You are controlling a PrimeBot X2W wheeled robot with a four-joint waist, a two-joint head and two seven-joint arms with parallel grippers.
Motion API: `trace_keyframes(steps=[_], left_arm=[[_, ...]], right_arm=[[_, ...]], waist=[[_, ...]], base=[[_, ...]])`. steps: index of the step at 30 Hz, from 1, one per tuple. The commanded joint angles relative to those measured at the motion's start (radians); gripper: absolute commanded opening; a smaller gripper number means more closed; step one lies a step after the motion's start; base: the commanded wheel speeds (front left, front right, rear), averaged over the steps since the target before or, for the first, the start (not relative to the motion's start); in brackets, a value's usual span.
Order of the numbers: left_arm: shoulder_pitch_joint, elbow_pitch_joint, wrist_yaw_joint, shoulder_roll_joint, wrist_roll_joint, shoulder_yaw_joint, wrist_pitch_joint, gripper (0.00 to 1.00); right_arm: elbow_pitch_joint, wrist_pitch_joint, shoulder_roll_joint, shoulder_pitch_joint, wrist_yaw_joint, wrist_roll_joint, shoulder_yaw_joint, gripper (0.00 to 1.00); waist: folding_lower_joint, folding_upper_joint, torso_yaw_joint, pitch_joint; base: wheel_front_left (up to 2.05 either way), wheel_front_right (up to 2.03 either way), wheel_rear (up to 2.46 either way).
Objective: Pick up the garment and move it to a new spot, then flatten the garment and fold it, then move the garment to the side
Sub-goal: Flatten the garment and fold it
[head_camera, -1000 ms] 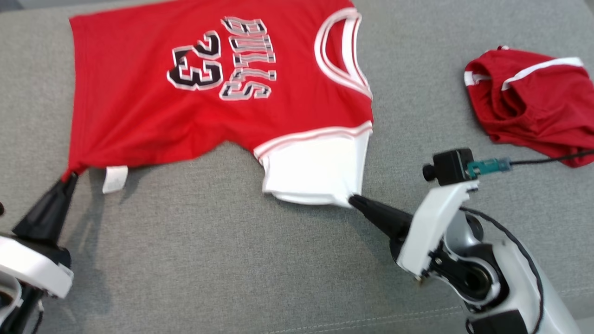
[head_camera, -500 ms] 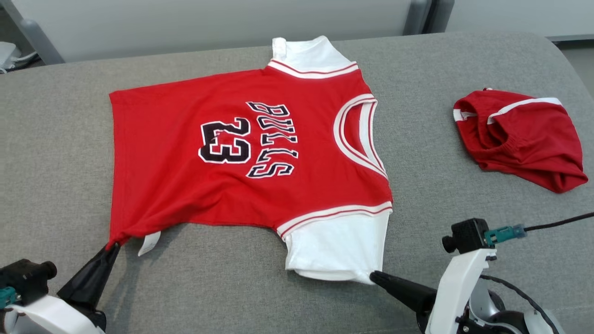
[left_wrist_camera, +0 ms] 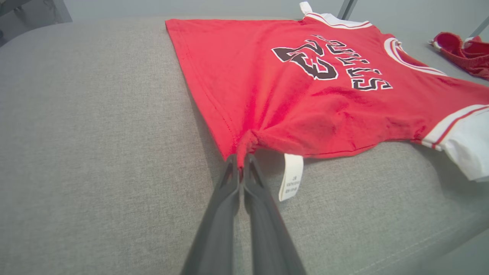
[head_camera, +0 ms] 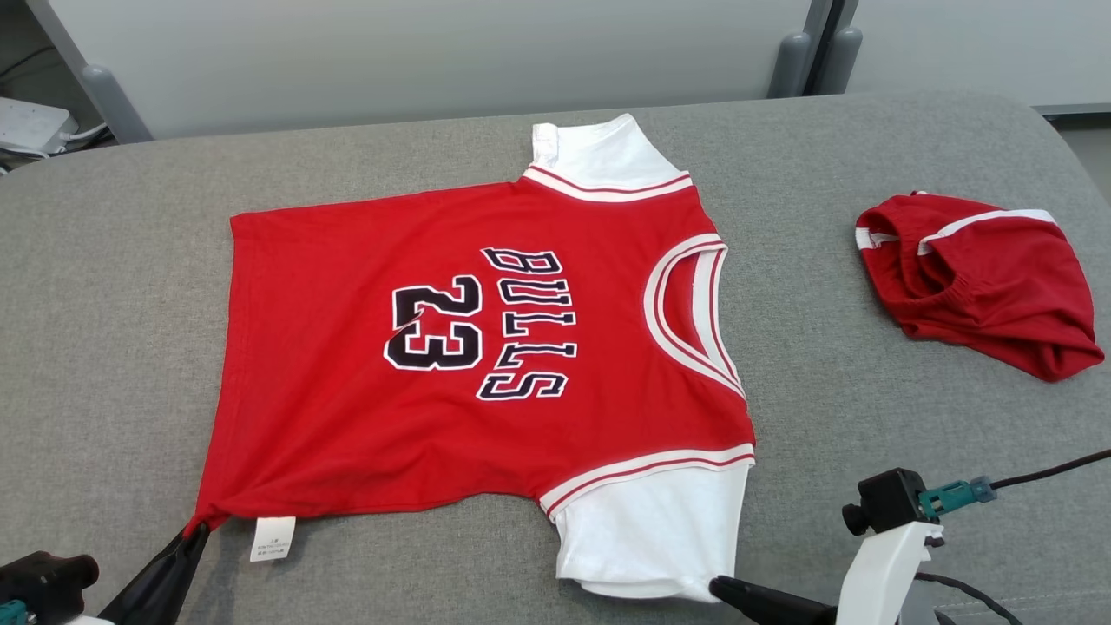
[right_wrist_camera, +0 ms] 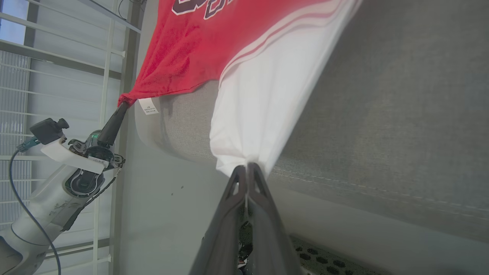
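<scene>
Two claws clamp shut on the shirt (head_camera: 347,417): left claw (head_camera: 196,531) on its near hem corner, right claw (head_camera: 717,587) on its near sleeve (head_camera: 651,529); we find the shirt spread on the bench (head_camera: 113,304) beyond both claws, long axis left to right.

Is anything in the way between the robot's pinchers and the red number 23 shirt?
No, nothing visible. The left gripper is shut on a bottom corner of the shirt, and the right gripper is shut on its white sleeve.
</scene>
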Motion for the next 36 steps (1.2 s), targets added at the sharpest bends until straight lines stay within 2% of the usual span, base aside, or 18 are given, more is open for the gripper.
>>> trace_keyframes(steps=[1,34,35,36], left_arm=[[-0.019,-0.009,0.0,0.035,0.006,0.05,-0.006,0.0],[-0.027,0.084,0.0,0.028,0.02,0.059,-0.006,0.0],[-0.028,0.082,0.0,0.028,0.018,0.056,-0.006,0.01],[-0.029,0.081,0.0,0.028,0.015,0.052,-0.006,0.28]], right_arm=[[-0.046,0.008,-0.007,-0.015,0.004,0.003,0.008,0.0],[-0.022,-0.015,-0.007,0.014,0.004,-0.02,0.016,0.0],[-0.019,-0.017,-0.007,0.014,0.004,-0.02,0.017,0.0],[-0.017,-0.02,-0.007,0.013,0.004,-0.02,0.019,0.17]], waist=[[0.0,0.0,0.0,0.003],[0.0,0.0,-0.009,0.038],[0.0,0.0,-0.008,0.039],[0.0,0.0,-0.007,0.04]], base=[[0.0,0.0,0.0],[0.0,0.0,0.0],[0.0,0.0,0.0],[0.0,0.0,0.0]])
